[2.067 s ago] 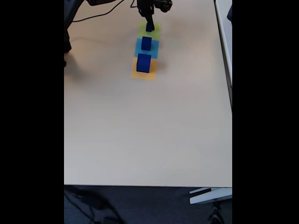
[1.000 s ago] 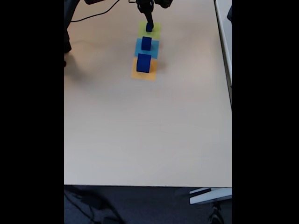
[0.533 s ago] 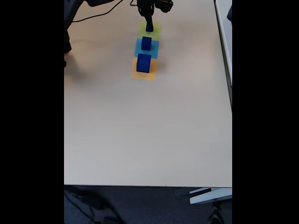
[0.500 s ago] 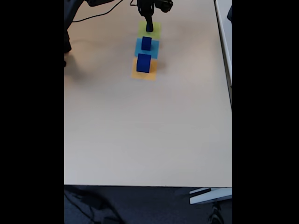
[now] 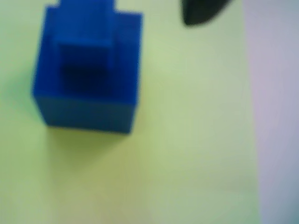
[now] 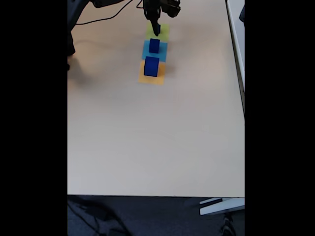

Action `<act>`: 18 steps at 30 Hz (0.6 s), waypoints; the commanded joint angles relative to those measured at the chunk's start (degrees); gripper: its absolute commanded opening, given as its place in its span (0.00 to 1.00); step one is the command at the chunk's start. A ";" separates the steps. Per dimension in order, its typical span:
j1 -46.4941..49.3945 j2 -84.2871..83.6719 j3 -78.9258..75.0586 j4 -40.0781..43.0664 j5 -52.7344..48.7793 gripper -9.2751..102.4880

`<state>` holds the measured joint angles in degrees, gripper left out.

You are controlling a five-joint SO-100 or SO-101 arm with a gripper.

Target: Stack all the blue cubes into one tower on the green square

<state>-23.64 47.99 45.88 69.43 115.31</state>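
Observation:
In the wrist view a blurred dark blue cube (image 5: 86, 88) stands on the green square (image 5: 187, 130), and a smaller blue block (image 5: 86, 28) seems to sit on top of it. One dark fingertip (image 5: 201, 11) shows at the top right, apart from the cube. In the fixed view my gripper (image 6: 156, 30) points down over the green square (image 6: 164, 32) and hides the cube there. A mid-sized blue cube (image 6: 154, 45) rests on a light-blue square (image 6: 146, 51). The largest blue cube (image 6: 151, 66) rests on an orange square (image 6: 157, 78).
The three coloured squares lie in a row at the far end of the pale table (image 6: 157, 137). The arm's base and a black cable (image 6: 106, 14) are at the far left. The table's right edge (image 6: 241, 73) borders another surface.
The gripper rose a little and came back down over the green square. Its tip now covers the small cube in the fixed view. The other two cubes have not moved.

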 commanded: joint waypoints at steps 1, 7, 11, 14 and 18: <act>0.35 0.88 -2.99 0.00 0.79 0.42; 0.53 0.70 -3.08 -0.09 0.62 0.42; 0.79 0.79 -3.08 -0.09 0.26 0.42; 1.14 0.79 -2.99 -0.09 0.00 0.42; 1.85 0.44 -2.99 -0.44 -1.05 0.42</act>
<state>-22.59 47.72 45.88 69.43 115.31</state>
